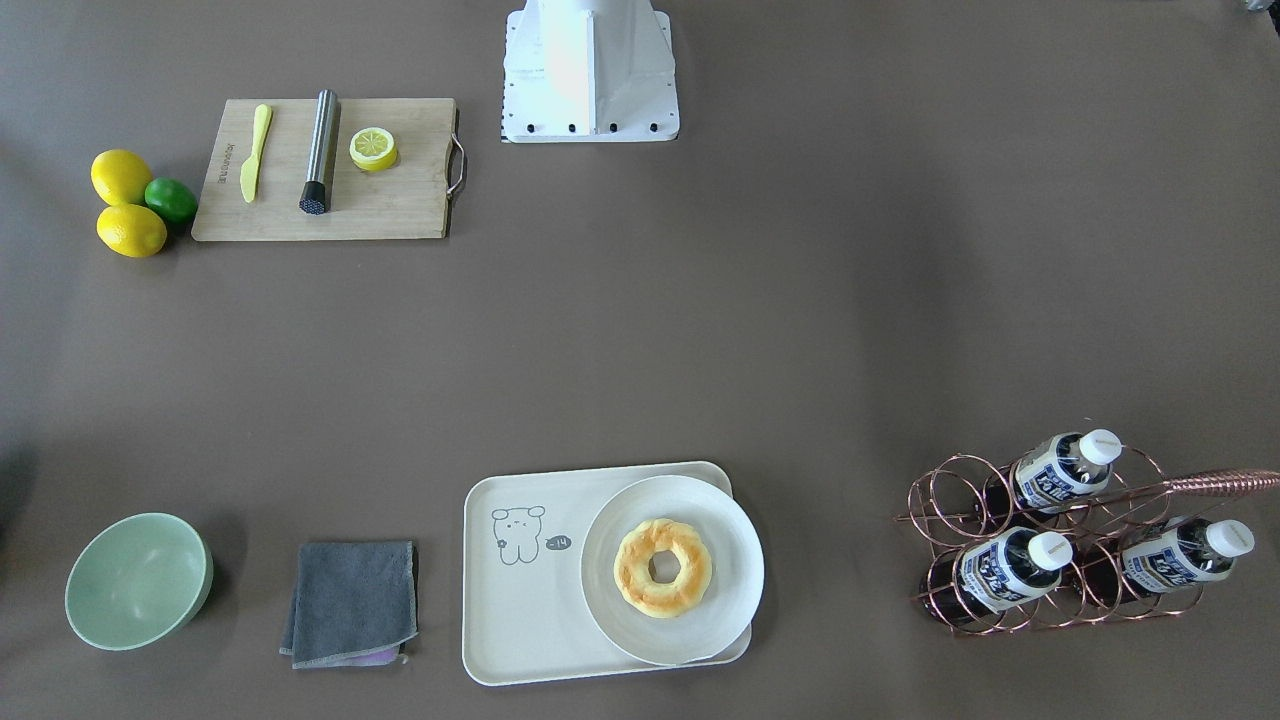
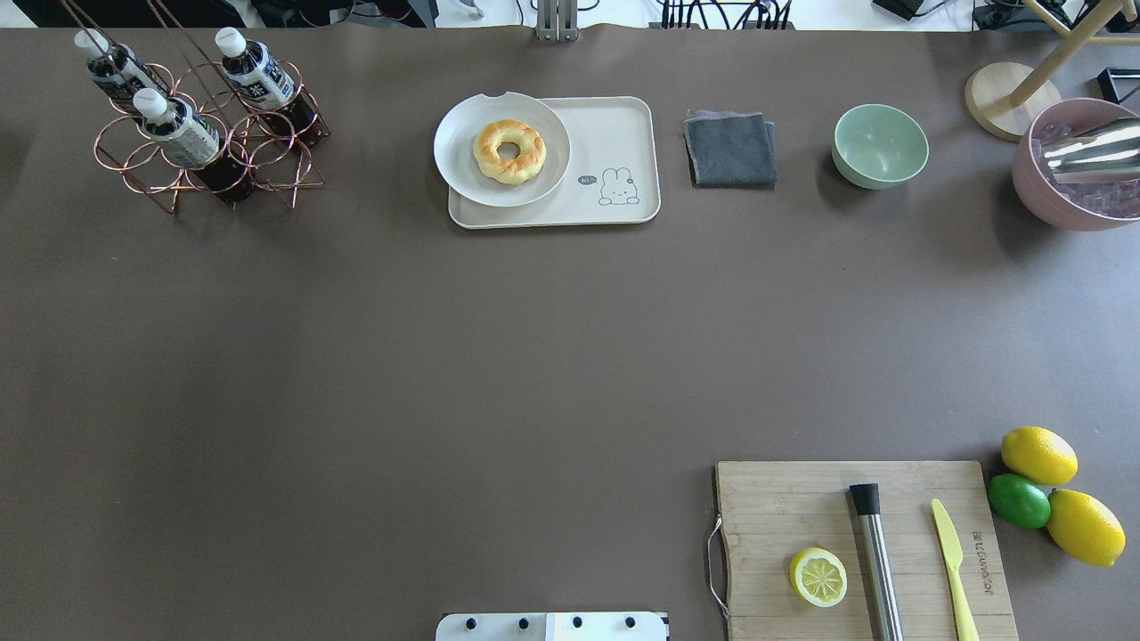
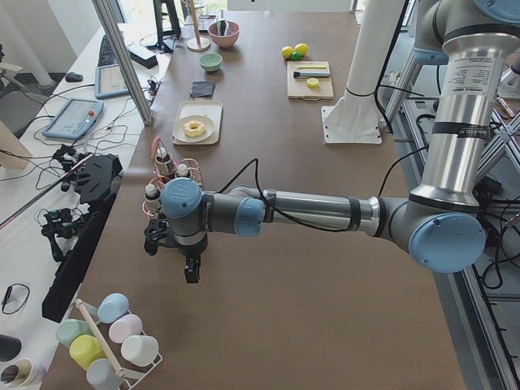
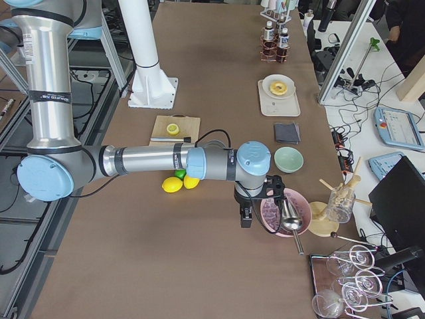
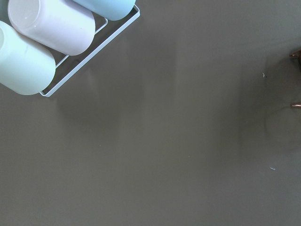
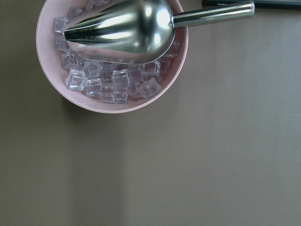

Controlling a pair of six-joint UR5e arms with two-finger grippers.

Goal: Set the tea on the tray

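Left hand (image 3: 192, 275) hangs over the brown desk (image 3: 309, 325) near the copper wire rack (image 1: 1220, 483). Right hand (image 4: 246, 219) hangs beside the pink bowl of ice cubes (image 6: 117, 107). Whether either hand's fingers are apart or together cannot be told. Three small clear plastic bottles of dark tea (image 1: 1010, 572) sit tilted in the rack, well apart from the cream-white rectangular tray (image 1: 520, 620)
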